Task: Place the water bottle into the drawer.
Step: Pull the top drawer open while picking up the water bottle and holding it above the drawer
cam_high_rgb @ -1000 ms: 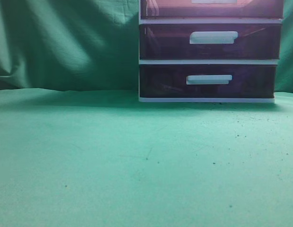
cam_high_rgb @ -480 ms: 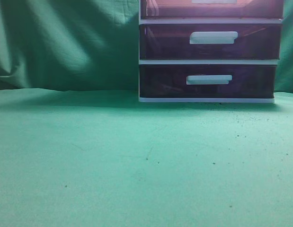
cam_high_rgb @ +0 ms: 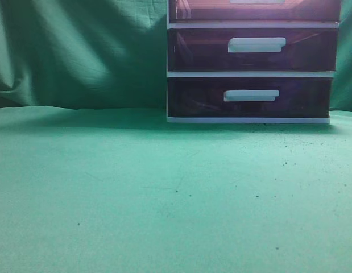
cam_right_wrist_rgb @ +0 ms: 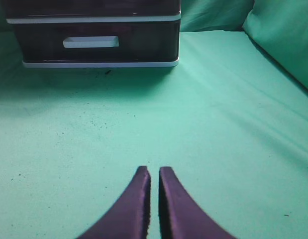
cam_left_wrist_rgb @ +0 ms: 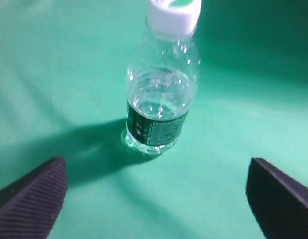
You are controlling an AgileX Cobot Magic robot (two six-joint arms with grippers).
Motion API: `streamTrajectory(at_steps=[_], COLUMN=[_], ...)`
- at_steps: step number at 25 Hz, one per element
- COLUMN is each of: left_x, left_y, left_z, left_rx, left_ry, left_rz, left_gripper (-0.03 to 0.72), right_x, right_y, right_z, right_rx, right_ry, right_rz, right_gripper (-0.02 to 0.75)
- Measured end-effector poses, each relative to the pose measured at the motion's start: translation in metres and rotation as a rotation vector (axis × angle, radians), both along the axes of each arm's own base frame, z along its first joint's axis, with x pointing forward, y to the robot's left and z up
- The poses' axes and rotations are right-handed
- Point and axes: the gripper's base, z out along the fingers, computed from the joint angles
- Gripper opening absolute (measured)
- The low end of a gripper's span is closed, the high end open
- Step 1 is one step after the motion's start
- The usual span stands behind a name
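Still early on this one. Water bottle (cam_left_wrist_rgb: 161,99) standing upright on the green desk (cam_left_wrist_rgb: 233,124), white cap on, partly filled, nothing touching it. Left tool (cam_left_wrist_rgb: 156,196) spread wide, hanging on the near side of the bottle with one finger off to each side, well apart from it. Right tool (cam_right_wrist_rgb: 153,199) pressed together with only a sliver of gap, holding nothing, parked low over the desk and pointed at the drawer unit (cam_right_wrist_rgb: 94,35) at the far end. Top drawer (cam_high_rgb: 254,10) looks shut, barely peeking into the exterior view.

Risks, probably: tall light bottle, so an off-centre close could knock it over and send it rolling. Also slippery clear plastic. And no way in until that drawer gets pulled open.
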Motion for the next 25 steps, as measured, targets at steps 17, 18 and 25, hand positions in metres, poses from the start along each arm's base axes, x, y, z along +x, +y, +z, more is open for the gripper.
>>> streamTrajectory(at_steps=[17,18,25], left_x=[0.109,0.115,0.143], left_y=[-0.005,-0.005,-0.007], left_z=[-0.023,-0.023,-0.032], left_rx=[0.161,0.162,0.168], left_ry=[0.216,0.216,0.245], left_rz=[-0.101,-0.102,-0.106], left_gripper=[0.645,0.645,0.534], right_x=[0.000,0.000,0.000], right_y=[0.000,0.000,0.000], right_z=[0.000,0.000,0.000], right_rx=[0.000,0.000,0.000], right_ry=[0.000,0.000,0.000], right_rz=[0.000,0.000,0.000], right_gripper=[0.050,0.050,0.050])
